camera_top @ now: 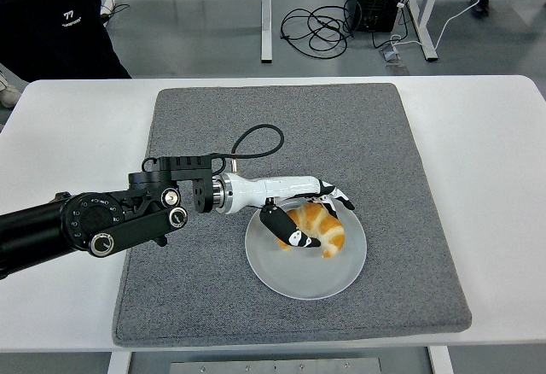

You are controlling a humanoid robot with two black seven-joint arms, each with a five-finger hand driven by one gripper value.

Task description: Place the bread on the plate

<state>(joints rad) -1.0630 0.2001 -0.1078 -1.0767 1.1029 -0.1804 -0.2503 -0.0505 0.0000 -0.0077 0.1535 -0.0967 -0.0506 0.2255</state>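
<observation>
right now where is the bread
In the head view the bread lies on the white plate, toward its upper half, near the middle of the grey mat, with the left hand around it.
</observation>
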